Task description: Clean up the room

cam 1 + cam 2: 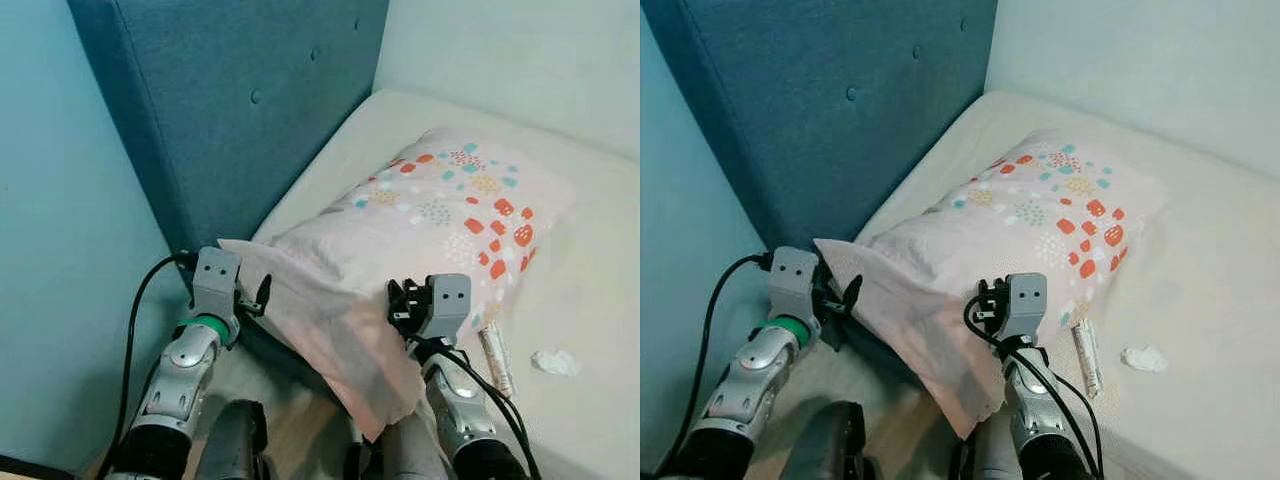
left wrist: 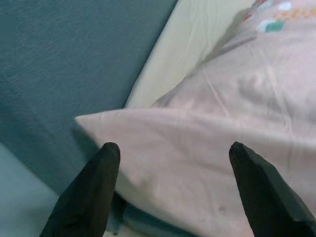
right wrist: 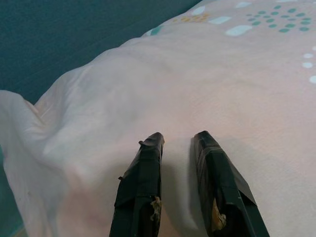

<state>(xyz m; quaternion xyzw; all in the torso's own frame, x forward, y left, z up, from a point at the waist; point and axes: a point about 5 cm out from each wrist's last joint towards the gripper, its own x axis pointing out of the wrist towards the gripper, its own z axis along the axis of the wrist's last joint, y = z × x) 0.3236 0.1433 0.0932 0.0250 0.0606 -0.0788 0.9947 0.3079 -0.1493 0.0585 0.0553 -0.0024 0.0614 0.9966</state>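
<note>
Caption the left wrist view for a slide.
Left gripper, jaws open, at the corner of a pink pillow beside the blue headboard.

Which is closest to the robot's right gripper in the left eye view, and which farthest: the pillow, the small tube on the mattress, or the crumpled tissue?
From the right gripper:
1. Pillow, right at its fingers, its near end hanging off the mattress edge.
2. Tube, on the mattress just to the gripper's right, beside the pillow.
3. Crumpled tissue, farther right on the mattress, beyond the tube.

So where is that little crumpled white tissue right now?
The crumpled white tissue lies on the cream mattress, on the robot's right, just past the small silvery tube beside the pink patterned pillow.
</note>
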